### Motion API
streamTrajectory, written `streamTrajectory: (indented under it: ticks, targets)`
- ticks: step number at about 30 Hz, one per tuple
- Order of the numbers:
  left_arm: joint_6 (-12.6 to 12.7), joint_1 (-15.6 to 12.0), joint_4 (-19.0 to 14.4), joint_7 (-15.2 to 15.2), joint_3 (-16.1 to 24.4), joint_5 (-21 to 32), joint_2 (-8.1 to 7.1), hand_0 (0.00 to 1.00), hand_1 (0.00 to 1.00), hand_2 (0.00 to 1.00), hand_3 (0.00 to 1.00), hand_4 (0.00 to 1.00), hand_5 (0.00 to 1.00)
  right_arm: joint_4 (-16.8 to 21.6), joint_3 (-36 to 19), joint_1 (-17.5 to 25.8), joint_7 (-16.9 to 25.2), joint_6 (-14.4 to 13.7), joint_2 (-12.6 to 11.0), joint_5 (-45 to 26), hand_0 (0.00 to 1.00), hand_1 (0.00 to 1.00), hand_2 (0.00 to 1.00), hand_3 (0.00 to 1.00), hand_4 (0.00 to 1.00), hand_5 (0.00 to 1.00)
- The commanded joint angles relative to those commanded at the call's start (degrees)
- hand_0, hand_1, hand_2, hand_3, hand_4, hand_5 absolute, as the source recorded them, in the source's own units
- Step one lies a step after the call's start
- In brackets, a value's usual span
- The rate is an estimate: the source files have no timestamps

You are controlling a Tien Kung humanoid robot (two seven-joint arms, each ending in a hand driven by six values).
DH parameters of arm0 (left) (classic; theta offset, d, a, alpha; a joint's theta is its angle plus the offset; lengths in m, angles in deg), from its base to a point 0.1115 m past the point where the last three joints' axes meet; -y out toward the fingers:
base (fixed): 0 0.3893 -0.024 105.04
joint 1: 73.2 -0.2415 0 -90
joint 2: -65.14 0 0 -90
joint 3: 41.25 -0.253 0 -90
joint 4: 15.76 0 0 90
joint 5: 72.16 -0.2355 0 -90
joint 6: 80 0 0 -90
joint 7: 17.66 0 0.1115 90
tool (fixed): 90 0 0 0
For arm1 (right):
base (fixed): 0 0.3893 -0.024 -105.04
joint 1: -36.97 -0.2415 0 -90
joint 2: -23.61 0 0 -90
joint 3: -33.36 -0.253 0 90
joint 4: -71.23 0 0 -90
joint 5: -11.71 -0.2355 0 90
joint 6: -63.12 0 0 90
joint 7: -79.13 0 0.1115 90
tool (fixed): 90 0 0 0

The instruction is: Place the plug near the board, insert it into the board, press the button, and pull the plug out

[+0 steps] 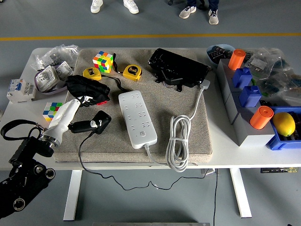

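With the black plug (96, 123) by my left hand (83, 100), fingers not closed around it as far as I can tell, I sit just left of the white power strip (137, 119) on the grey mat (197, 136). I'd grip it, swing it right, level the prongs over a socket, then press straight down. Far right, the blue bin (270, 142) holds a lemon (283, 124).

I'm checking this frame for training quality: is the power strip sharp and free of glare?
Head view: even, soft lighting; the white power strip is sharp, its sockets distinct, no glare; the black adapter by the left hand loses detail in its dark surface.
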Motion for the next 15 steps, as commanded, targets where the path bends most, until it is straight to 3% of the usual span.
streamTrajectory:
  ticks: [15]
  targets:
    - [3.66,2.31,4.15,2.2,-2.44,-5.37,2.01,0.684,0.673,0.685,0.726,0.998,0.543,0.35,-0.24,-0.04,0.08,-0.11,-0.07,0.32,0.612,0.636,0.655,0.556,0.998,0.481]
